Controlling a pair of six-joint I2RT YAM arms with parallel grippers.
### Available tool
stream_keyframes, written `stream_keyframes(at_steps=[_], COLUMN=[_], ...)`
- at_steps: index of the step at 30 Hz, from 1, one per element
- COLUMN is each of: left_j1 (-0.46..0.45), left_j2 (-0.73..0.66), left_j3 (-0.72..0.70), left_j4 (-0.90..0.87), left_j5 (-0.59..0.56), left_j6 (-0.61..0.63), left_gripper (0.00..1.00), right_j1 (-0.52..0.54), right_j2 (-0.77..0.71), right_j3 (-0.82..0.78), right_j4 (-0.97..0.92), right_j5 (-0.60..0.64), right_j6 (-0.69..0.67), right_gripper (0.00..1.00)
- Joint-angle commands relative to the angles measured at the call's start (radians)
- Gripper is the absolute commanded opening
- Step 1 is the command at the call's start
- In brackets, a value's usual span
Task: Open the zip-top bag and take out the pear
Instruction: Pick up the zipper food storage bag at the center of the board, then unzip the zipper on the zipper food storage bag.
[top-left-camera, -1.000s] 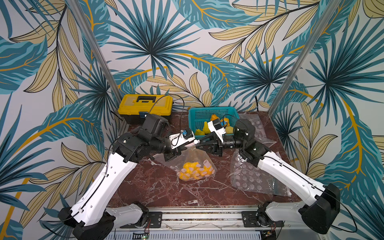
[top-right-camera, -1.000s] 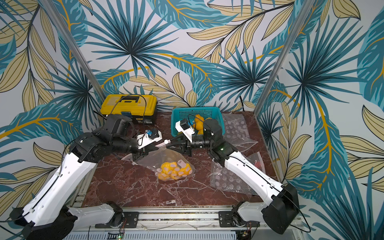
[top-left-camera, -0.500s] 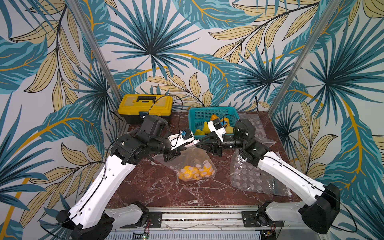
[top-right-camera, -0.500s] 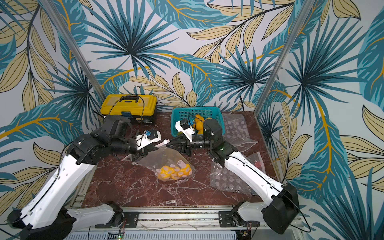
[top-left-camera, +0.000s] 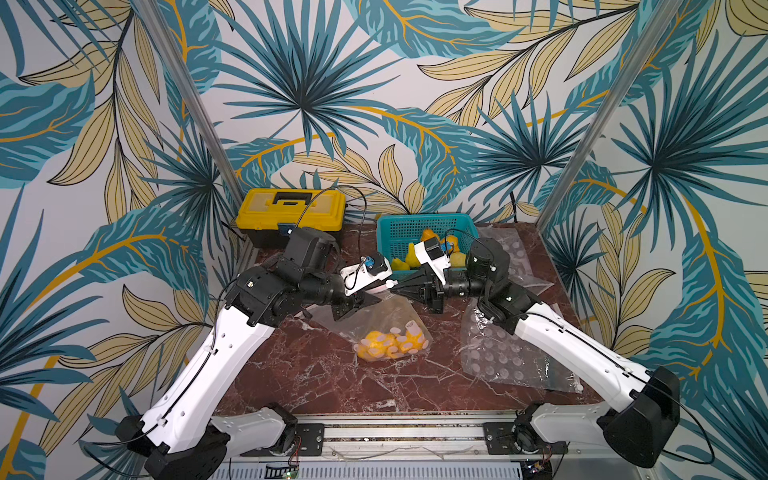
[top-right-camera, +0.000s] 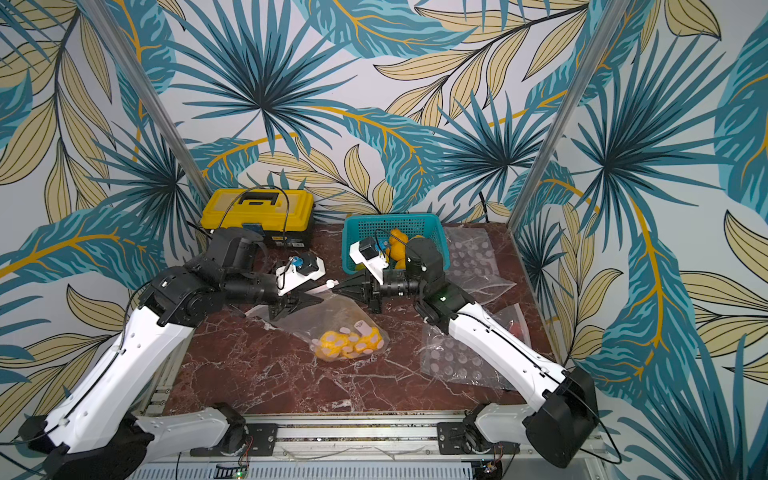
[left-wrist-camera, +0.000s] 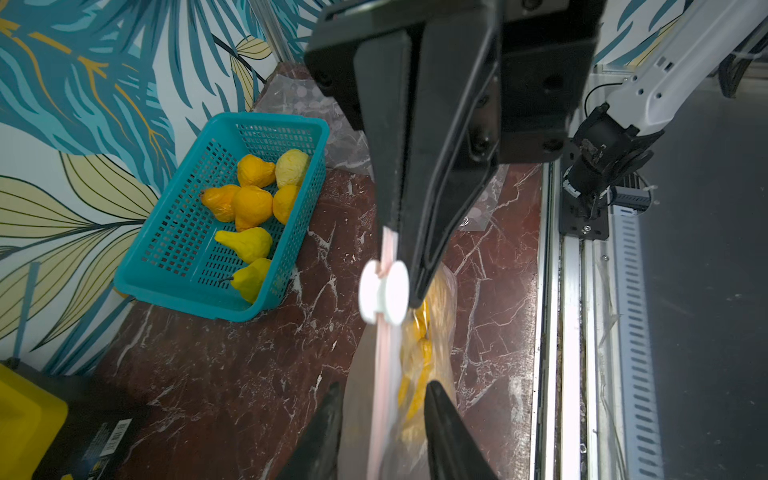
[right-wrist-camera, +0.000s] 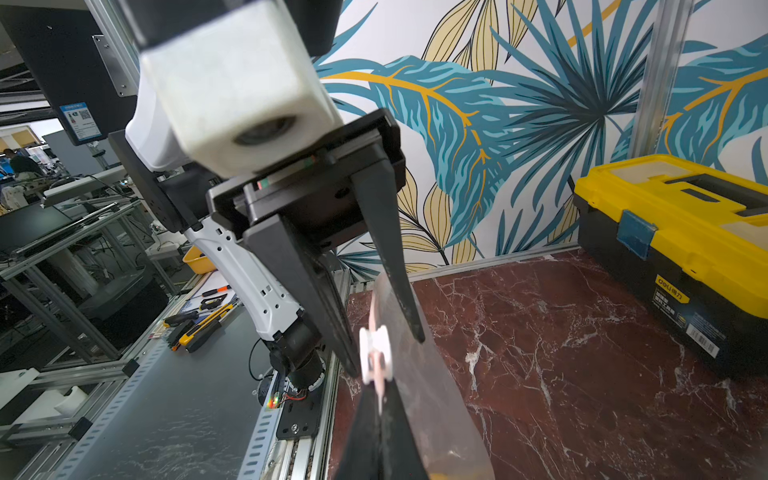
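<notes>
A clear zip-top bag (top-left-camera: 386, 316) (top-right-camera: 332, 316) with white dots hangs a little above the marble table between my two grippers. Yellow pears lie in its low end. A white slider (left-wrist-camera: 384, 293) (right-wrist-camera: 374, 353) sits on the pink zip strip. My right gripper (right-wrist-camera: 380, 409) (top-left-camera: 395, 286) is shut on that strip just beside the slider. My left gripper (left-wrist-camera: 384, 401) (top-right-camera: 311, 298) is open, and the strip runs between its two fingers without touching them.
A teal basket (top-left-camera: 424, 220) (left-wrist-camera: 137, 274) with several yellow pears stands at the back. A yellow toolbox (top-left-camera: 291, 208) (right-wrist-camera: 673, 232) is at the back left. Empty clear bags (top-left-camera: 511, 353) (top-right-camera: 465, 353) lie flat under my right arm.
My left gripper's jaws have come apart off the zip strip. My right gripper's jaws have come together on the strip next to the slider. Both arms have stayed nearly where they were.
</notes>
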Motion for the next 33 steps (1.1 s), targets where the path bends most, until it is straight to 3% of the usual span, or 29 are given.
stream_keyframes(at_steps=[1, 7, 14, 20, 27, 33], left_j1=[-0.002, -0.002, -0.002, -0.002, 0.01, 0.088], left_j2=[0.007, 0.023, 0.038, 0.01, -0.045, -0.07], left_j3=[0.023, 0.026, 0.01, -0.025, -0.087, -0.144], left_j4=[0.111, 0.152, 0.152, 0.152, 0.15, 0.15], left_j5=[0.11, 0.18, 0.212, 0.153, 0.055, 0.066], left_j6=[-0.053, -0.074, -0.079, -0.069, -0.047, -0.042], left_gripper=[0.37, 0.35, 0.23, 0.1, 0.03, 0.04], right_j1=[0.007, 0.008, 0.012, 0.013, 0.012, 0.013], right_j2=[0.013, 0.009, 0.002, -0.016, -0.081, -0.164], right_j3=[0.02, 0.022, 0.022, 0.02, -0.009, -0.069], right_j4=[-0.013, -0.03, -0.039, -0.069, -0.096, -0.095], right_j5=[0.015, 0.009, 0.015, 0.047, 0.165, 0.309], right_j6=[-0.022, -0.033, -0.04, -0.064, -0.114, -0.15], right_gripper=[0.0, 0.0, 0.0, 0.0, 0.0, 0.0])
